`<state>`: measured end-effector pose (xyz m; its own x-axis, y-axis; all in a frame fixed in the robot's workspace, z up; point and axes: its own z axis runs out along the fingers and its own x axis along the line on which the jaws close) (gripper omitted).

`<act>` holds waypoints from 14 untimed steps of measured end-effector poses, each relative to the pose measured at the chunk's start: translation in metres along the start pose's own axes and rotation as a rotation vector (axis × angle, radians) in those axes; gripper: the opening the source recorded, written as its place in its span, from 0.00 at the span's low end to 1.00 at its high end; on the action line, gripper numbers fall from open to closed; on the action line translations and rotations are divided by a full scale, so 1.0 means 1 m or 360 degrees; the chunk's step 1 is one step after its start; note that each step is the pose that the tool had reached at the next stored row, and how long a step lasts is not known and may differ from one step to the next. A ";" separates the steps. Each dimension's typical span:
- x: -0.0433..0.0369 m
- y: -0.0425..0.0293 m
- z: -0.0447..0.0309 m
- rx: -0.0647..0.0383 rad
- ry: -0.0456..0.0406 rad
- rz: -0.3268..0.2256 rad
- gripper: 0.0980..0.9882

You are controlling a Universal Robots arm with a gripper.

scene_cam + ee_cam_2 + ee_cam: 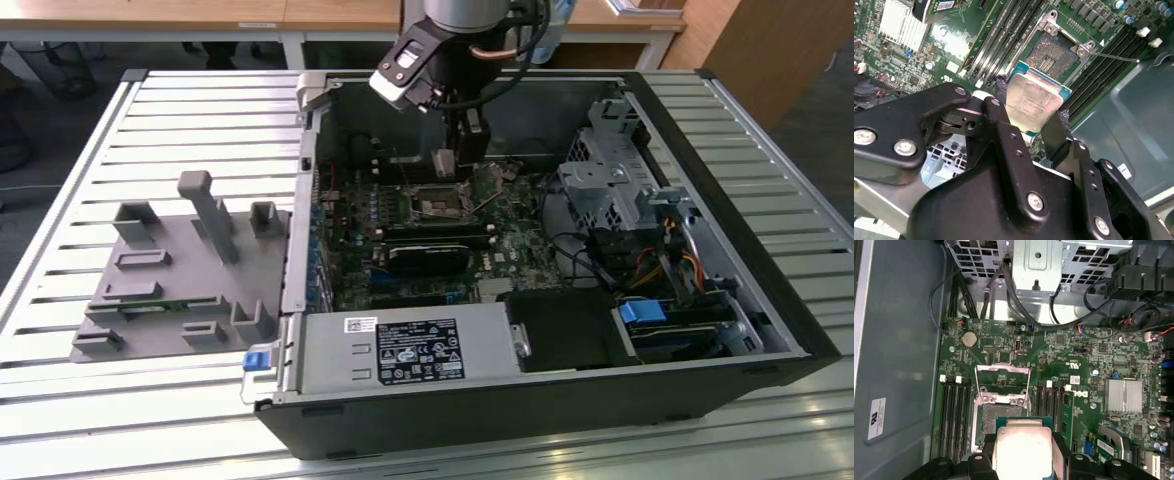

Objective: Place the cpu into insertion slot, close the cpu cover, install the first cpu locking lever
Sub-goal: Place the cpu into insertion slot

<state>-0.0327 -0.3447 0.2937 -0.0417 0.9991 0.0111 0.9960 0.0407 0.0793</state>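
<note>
Slatted metal table [200, 110] bears a grey fixture [160, 270], well to the exterior view's left of the insertion slot [437, 203]. Above that slot the gripper [1029, 117] clamps the cpu [1034, 100], with the cpu cover [1003, 368] raised beside it. A tilted release could bend socket pins.

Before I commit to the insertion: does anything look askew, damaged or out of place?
Nothing stands out. The claw grips the cpu by two opposite edges, near the insertion slot, not yet in it. The slot is bare and the cpu cover lies swung open beside it.
</note>
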 end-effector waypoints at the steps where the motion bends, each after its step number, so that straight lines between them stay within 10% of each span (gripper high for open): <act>1: 0.0000 -0.0002 0.0018 0.0000 0.0000 0.0000 0.48; 14: 0.0022 -0.0015 0.0166 0.0000 -0.0007 0.0006 0.48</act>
<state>-0.0330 -0.3423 0.2770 -0.0374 0.9993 0.0071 0.9962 0.0367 0.0792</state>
